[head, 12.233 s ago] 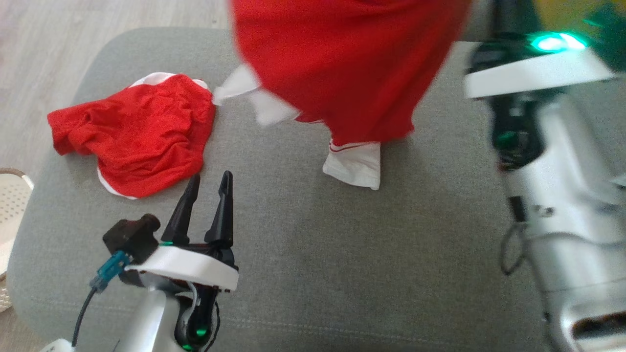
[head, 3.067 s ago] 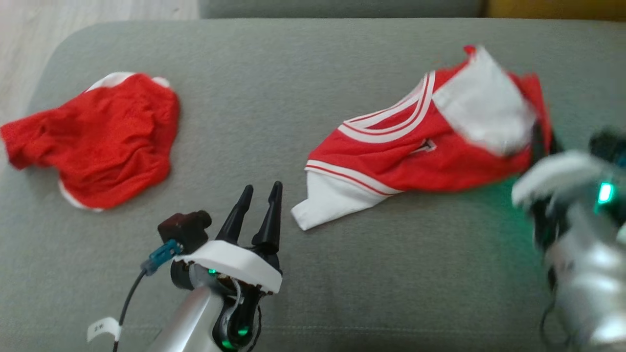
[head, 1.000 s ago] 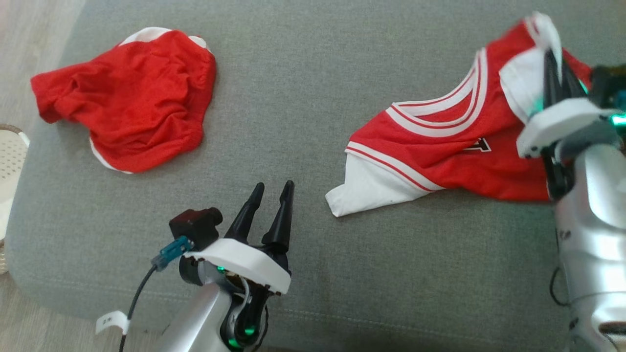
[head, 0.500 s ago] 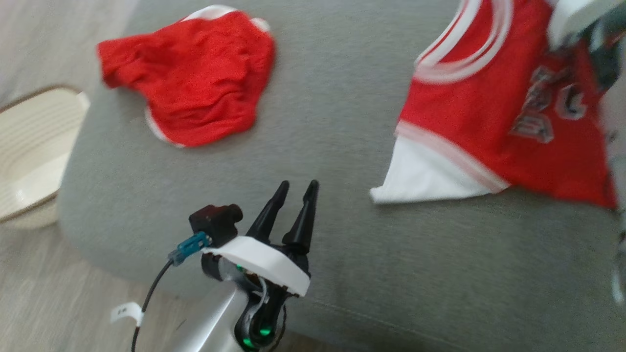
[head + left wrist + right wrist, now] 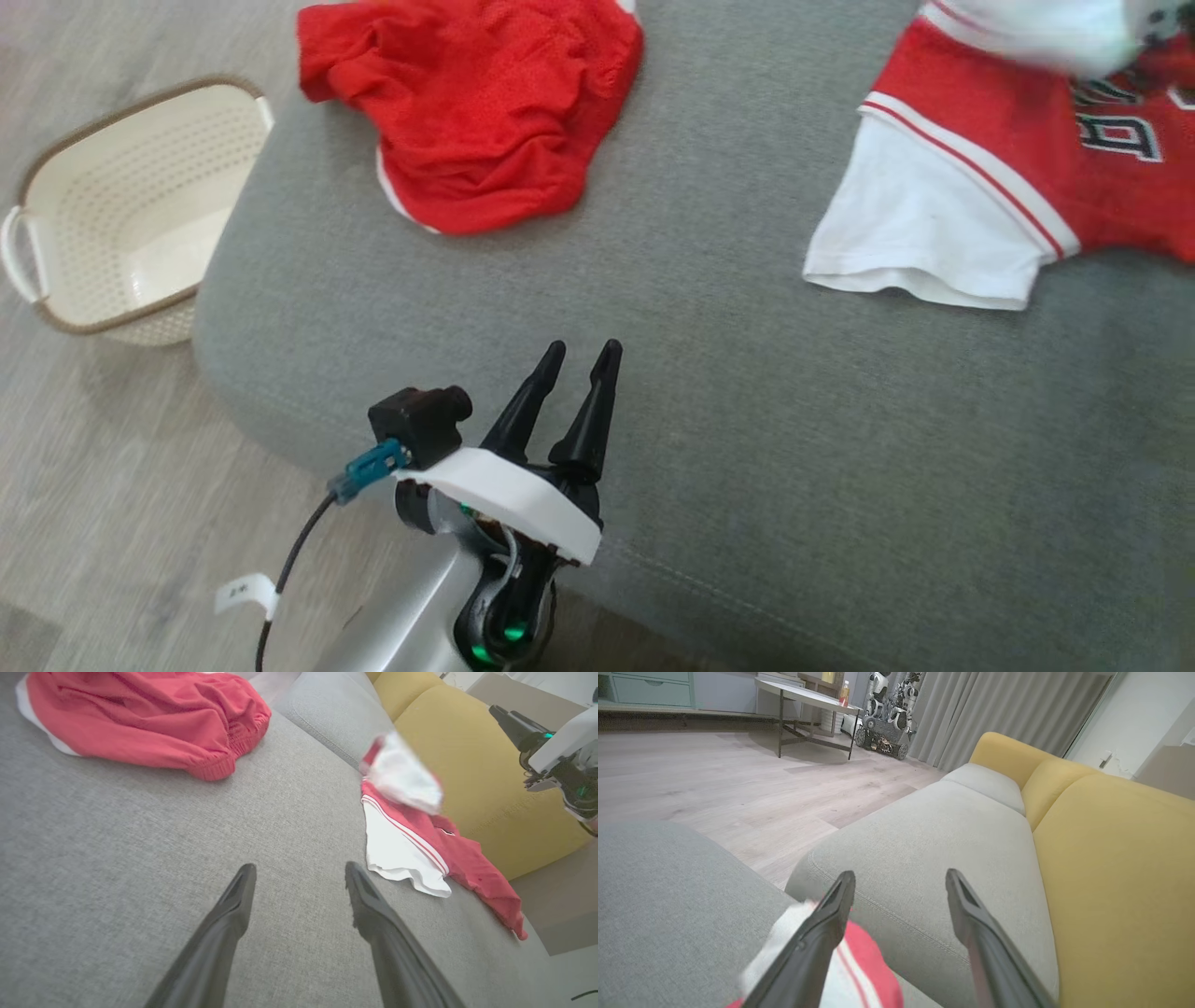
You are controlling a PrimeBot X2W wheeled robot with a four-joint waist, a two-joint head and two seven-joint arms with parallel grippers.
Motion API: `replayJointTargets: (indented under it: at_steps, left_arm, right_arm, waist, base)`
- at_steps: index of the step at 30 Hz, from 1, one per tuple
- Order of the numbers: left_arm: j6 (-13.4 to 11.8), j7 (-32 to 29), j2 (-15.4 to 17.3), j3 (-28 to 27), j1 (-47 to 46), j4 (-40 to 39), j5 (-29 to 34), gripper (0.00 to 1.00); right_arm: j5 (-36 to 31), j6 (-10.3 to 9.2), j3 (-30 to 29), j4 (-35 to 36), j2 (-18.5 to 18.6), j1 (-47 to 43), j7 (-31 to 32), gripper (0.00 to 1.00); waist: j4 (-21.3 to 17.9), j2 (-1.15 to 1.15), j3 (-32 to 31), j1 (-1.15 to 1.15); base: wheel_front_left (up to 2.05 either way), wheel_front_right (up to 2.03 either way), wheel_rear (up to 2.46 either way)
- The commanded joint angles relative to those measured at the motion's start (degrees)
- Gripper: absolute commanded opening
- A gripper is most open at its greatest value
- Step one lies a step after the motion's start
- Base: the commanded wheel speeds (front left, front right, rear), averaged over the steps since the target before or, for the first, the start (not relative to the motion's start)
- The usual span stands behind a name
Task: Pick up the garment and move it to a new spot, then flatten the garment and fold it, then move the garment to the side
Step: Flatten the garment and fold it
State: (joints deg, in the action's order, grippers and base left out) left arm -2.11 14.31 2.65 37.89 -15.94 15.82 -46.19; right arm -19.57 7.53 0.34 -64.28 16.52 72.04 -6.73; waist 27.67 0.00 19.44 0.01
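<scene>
The garment (image 5: 990,121) is a red jersey with white sleeves and striped trim, lying on the grey cushion (image 5: 747,448) at the upper right of the head view. Its top edge is a white blur. In the left wrist view the garment (image 5: 406,854) lies to the right, with a blurred white and red part in the air above it. My right gripper (image 5: 899,875) is open, nothing between its fingers; part of the garment (image 5: 859,970) shows blurred below its left finger. It also appears raised at the far right (image 5: 500,713). My left gripper (image 5: 583,347) hovers open and empty over bare cushion (image 5: 301,867).
Crumpled red shorts (image 5: 476,103) lie at the cushion's back left (image 5: 140,718). A cream perforated basket (image 5: 140,105) stands on the wooden floor off the cushion's left edge. A yellow backrest (image 5: 1120,858) rises behind the garment.
My right gripper was shut on the garment's white sleeve; it has opened and let go, and that part is dropping. The head camera has swung down and left. The left gripper has sunk a little and turned, still open.
</scene>
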Motion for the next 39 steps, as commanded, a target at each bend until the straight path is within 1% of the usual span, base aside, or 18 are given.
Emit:
replayJointTargets:
  at_steps: [1, 5, 8, 12, 13, 15, 21, 25, 28, 33, 39]
  left_arm:
    - [-0.3, 0.7, 0.2, -2.2, -1.7, -1.8, 0.2, 1.00]
    - [-0.3, 0.7, 0.2, -3.4, -2.0, -1.4, 1.4, 1.00]
    - [-0.4, 0.7, 0.2, -4.5, -2.0, -1.0, 2.3, 1.00]
    - [-0.5, 0.7, 0.2, -6.5, -1.7, -0.3, 3.5, 1.00]
    - [-0.5, 0.7, 0.2, -6.5, -1.7, -0.3, 3.5, 1.00]
    - [-0.5, 0.7, 0.2, -7.4, -1.5, 0.0, 3.7, 1.00]
    - [-0.4, 0.7, 0.2, -10.6, -0.7, 1.4, 4.4, 1.00]
    - [-0.1, 0.7, 0.2, -12.3, -0.7, 3.5, 5.6, 1.00]
    - [0.2, 0.7, 0.2, -13.9, -1.2, 5.6, 6.9, 1.00]
    - [1.5, 0.7, 0.2, -16.2, -3.6, 9.8, 8.7, 1.00]
    - [1.1, 0.7, 0.3, -18.1, -8.6, 18.4, 9.9, 1.00]
  right_arm:
    - [-0.6, -0.04, -0.1, 0.9, -1.6, 0.6, -1.0, 1.00]
    - [0.5, -0.04, -1.9, -1.6, -2.9, -1.9, -3.6, 1.00]
    - [2.4, -0.04, -3.4, -2.2, -4.3, -4.5, -6.1, 1.00]
    - [6.2, -0.04, -4.6, -1.0, -7.0, -9.6, -7.9, 1.00]
    - [6.2, -0.04, -4.6, -1.0, -7.0, -9.6, -7.9, 1.00]
    - [8.7, -0.04, -5.2, 0.7, -8.1, -12.9, -8.2, 1.00]
    - [17.0, -0.04, -4.8, 14.1, -10.7, -27.9, -8.2, 1.00]
    - [21.0, -0.04, -4.5, 24.3, -11.6, -38.3, -8.3, 1.00]
    - [23.4, -0.04, -3.7, 30.5, -12.4, -44.1, -8.3, 1.00]
    - [25.5, -0.04, -2.9, 37.3, -13.1, -48.8, -7.7, 1.00]
    - [26.0, -0.04, -2.7, 42.4, -13.4, -50.8, -5.9, 1.00]
  waist:
    - [-1.8, 0.00, -0.9, -0.01]
    - [-5.5, 0.00, -2.7, -0.01]
    - [-9.0, 0.00, -4.6, -0.01]
    - [-14.1, 0.00, -7.3, -0.01]
    - [-14.1, 0.00, -7.3, -0.01]
    - [-16.6, 0.00, -8.6, -0.01]
    - [-23.1, 0.00, -11.2, -0.01]
    - [-26.8, 0.00, -11.3, -0.01]
    - [-29.5, 0.00, -10.8, -0.01]
    - [-32.6, 0.00, -9.8, -0.01]
    - [-34.6, 0.00, -8.8, -0.01]
  base:
    - [0.00, 0.00, 0.00]
    - [0.00, 0.00, 0.00]
    - [0.00, 0.00, 0.00]
    - [0.00, 0.00, 0.00]
    - [0.00, 0.00, 0.00]
    - [0.00, 0.00, 0.00]
    - [0.00, 0.00, 0.00]
    - [0.00, 0.00, 0.00]
    - [0.00, 0.00, 0.00]
    - [0.00, 0.00, 0.00]
    - [0.00, 0.00, 0.00]
